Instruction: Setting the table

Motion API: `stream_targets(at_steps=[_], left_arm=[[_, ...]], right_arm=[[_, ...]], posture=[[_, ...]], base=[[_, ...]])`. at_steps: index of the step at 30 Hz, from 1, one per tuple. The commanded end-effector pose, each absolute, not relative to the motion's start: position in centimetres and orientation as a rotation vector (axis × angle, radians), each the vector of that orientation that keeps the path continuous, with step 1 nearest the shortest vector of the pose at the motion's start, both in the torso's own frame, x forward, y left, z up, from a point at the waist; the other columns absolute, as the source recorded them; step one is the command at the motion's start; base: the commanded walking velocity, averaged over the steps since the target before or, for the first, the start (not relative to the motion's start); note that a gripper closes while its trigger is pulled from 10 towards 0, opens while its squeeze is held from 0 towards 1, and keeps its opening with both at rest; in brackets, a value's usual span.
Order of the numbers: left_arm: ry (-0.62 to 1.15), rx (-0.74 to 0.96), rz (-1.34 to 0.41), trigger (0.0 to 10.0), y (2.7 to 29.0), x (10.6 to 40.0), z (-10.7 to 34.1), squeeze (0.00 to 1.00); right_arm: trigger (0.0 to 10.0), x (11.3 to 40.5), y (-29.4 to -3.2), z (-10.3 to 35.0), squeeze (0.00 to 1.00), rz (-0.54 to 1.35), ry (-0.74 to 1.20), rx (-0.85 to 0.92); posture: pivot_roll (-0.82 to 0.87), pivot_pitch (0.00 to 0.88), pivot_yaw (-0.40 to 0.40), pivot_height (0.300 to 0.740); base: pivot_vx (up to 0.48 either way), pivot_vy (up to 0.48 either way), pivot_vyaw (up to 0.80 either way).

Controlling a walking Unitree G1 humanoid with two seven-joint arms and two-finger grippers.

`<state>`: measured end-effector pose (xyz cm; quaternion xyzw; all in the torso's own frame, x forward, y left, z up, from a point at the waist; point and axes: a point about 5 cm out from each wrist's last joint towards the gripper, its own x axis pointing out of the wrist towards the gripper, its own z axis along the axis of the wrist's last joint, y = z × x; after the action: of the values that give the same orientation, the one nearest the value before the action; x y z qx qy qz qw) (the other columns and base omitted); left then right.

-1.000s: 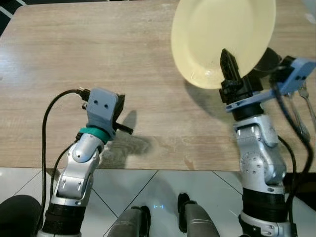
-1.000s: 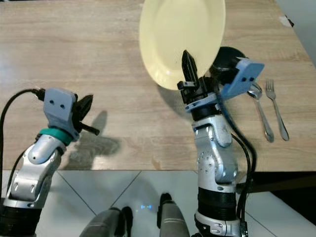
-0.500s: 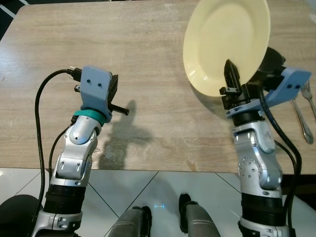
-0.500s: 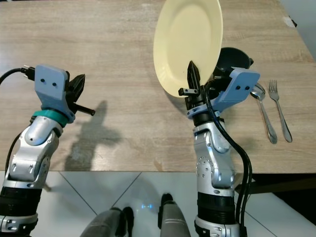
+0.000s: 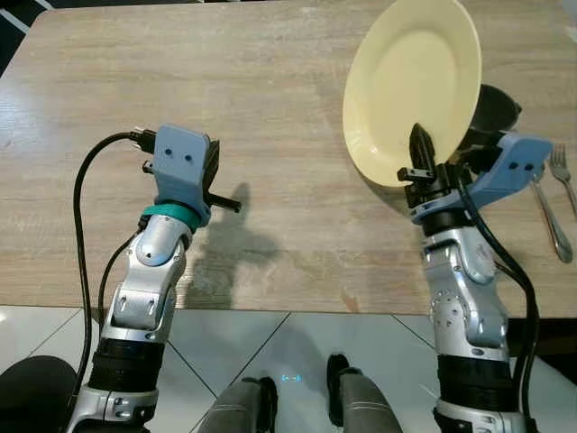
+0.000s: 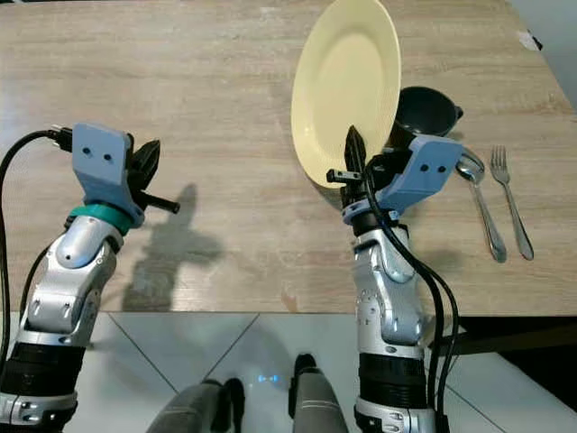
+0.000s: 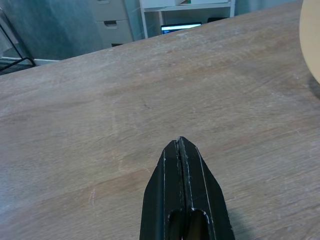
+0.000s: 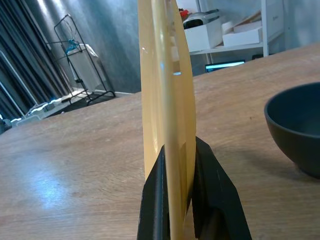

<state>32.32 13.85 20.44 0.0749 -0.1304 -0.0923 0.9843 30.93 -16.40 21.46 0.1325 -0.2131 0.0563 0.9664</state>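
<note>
Gripping the round pale-yellow plate (image 5: 410, 86) by its rim above the wooden table (image 5: 252, 108), the right gripper (image 5: 421, 155) held it tilted beside a dark bowl (image 6: 424, 110), while the left wrist view showed the left gripper (image 7: 184, 150) pressed closed and empty above bare wood.

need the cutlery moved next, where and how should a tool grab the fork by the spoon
Grip the fork across its thin handle near the middle, coming straight down from above. It lies flat on the table, so only the top and sides are reachable. It lies close beside the spoon, so close the fingers across the handle carefully.
</note>
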Motion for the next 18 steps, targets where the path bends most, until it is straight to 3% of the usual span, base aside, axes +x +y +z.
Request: stream_targets(at_steps=[1, 18], left_arm=[[-0.222, 0.157, -0.181, 10.0, 14.03, 32.17, 19.3, 0.0], [-0.227, 0.163, -0.189, 10.0, 13.92, 32.21, 19.2, 0.0]], right_arm=[[10.0, 30.87, -16.55, 21.3, 0.0, 0.102, -0.437, 0.267], [10.0, 31.12, -16.58, 20.98, 0.0, 0.089, -0.434, 0.26]], posture=[[-0.04, 0.163, 0.12, 0.74], [-0.04, 0.162, 0.123, 0.74]], base=[[-0.274, 0.0, 0.0], [-0.277, 0.0, 0.0]])
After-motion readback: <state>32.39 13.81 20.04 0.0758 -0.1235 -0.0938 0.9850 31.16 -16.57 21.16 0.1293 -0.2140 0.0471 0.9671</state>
